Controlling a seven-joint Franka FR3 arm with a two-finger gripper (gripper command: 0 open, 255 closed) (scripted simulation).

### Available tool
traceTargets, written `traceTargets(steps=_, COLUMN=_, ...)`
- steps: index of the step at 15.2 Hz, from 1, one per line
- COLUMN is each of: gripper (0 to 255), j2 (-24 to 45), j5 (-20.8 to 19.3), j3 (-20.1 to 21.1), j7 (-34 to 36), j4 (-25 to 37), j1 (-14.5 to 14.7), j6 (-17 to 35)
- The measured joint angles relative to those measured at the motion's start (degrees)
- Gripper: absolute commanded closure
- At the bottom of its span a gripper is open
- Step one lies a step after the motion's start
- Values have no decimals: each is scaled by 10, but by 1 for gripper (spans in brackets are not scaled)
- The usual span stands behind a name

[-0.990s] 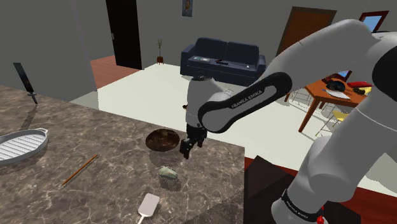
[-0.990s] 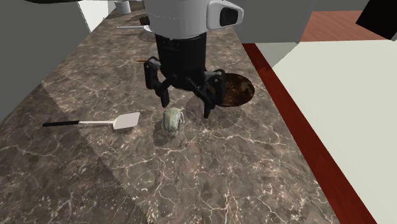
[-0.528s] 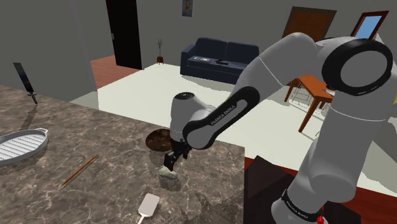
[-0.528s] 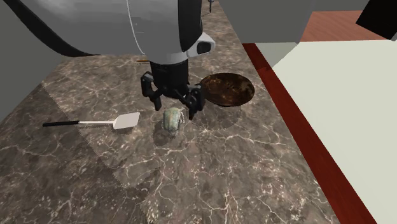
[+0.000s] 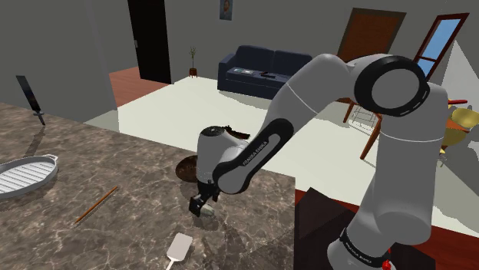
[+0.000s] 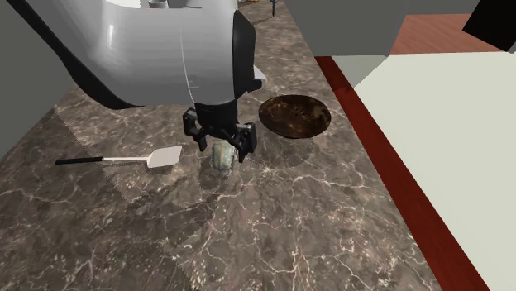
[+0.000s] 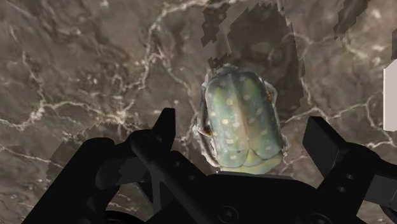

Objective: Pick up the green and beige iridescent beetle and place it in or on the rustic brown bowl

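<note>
A white spatula point(image 6: 164, 156) lies on the marble countertop point(image 6: 314, 231). Just beside it, the green-and-beige spotted beetle point(image 6: 222, 159) rests inward of the floor-side edge. The gripper point(image 6: 223, 147) straddles it, jaws apart and not touching it. Beyond, the brown bowl point(image 6: 294, 114) sits by that edge.

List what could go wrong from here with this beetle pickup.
1. The beetle lies between the open end effector fingers, untouched; its domed shell might squirt out as they close.
2. The fingertips look very near the marble counter; going lower may strike it.
3. The brown bowl sits close by; a low carry could clip its rim.
</note>
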Motion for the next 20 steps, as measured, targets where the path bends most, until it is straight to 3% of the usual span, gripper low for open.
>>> traceTargets(steps=9, gripper=0, j2=27, j5=-14, j3=-8, j7=11, j4=4, j1=8, j6=22)
traceTargets(steps=10, gripper=255, j2=27, j5=-14, j3=-8, j7=11, j4=4, j1=8, j6=22)
traceTargets(steps=20, gripper=255, j2=27, j5=-14, j3=-8, j7=11, j4=4, j1=8, j6=22)
